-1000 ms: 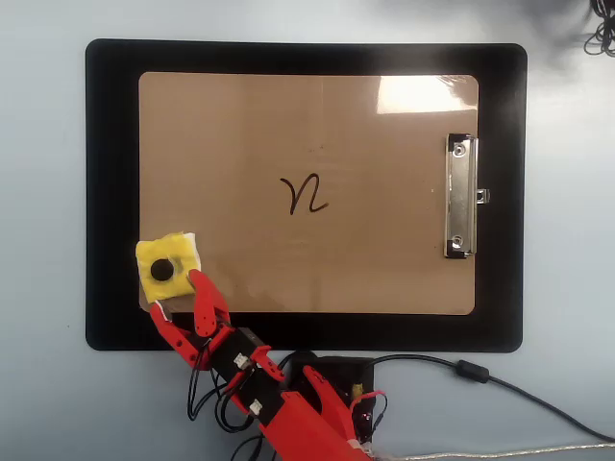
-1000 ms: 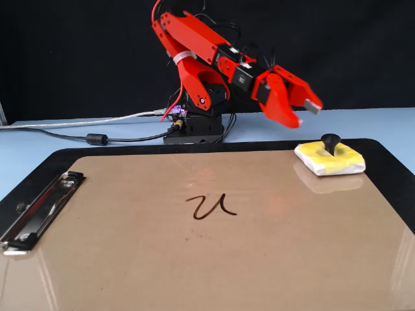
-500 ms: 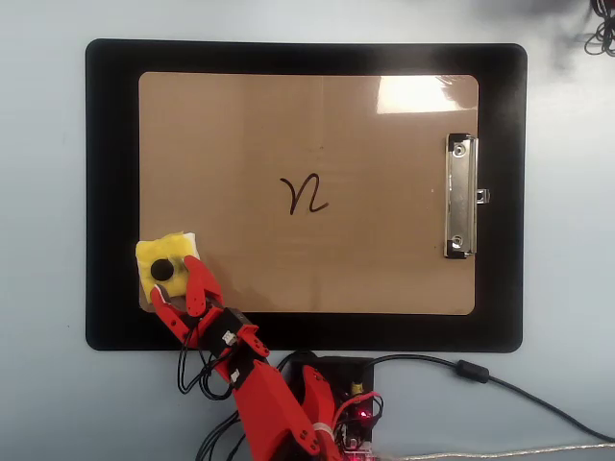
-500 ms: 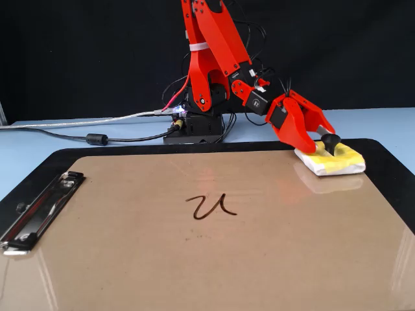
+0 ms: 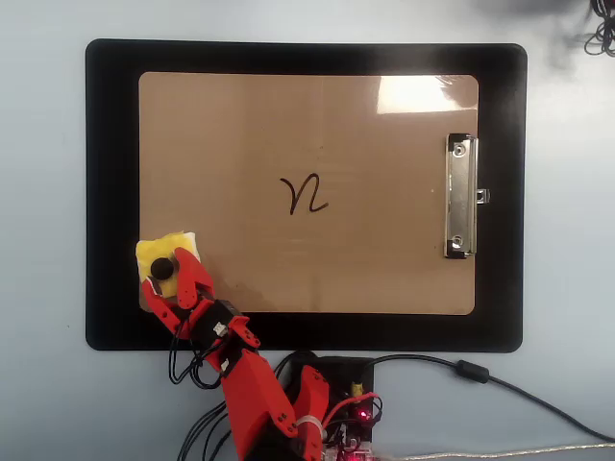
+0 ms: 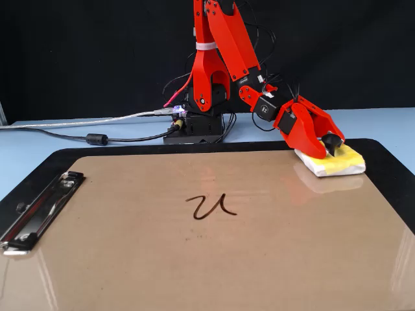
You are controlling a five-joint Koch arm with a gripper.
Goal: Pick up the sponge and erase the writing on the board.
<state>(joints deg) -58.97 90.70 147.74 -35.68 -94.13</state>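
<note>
Pale blue table point(image 5: 48, 403) carries your black mat point(image 5: 110, 192), and the tan board point(image 5: 240, 125) lies flat on it. In the overhead view the board's long axis runs left to right, with its silver clip point(image 5: 461, 197) at the right short edge; in the fixed view the clip point(image 6: 39, 207) sits at the left.

Your writing point(image 5: 306, 194), a small dark cursive squiggle, sits near the board's middle, well apart from the sponge. It shows again in the fixed view point(image 6: 211, 207).

Look at the sponge point(image 5: 178, 248): it rests on the board's lower-left corner in the overhead view, overlapping the edge toward the mat, yellow face up with the black knob point(image 5: 163, 268) on top. In the fixed view the sponge point(image 6: 343, 162) lies at the far right.

Your red tool point(image 5: 171, 274) reaches in from the base below, its jaws pinching the knob, one on each side. The fixed view shows the tool point(image 6: 327, 146) angled down onto the sponge.
</note>
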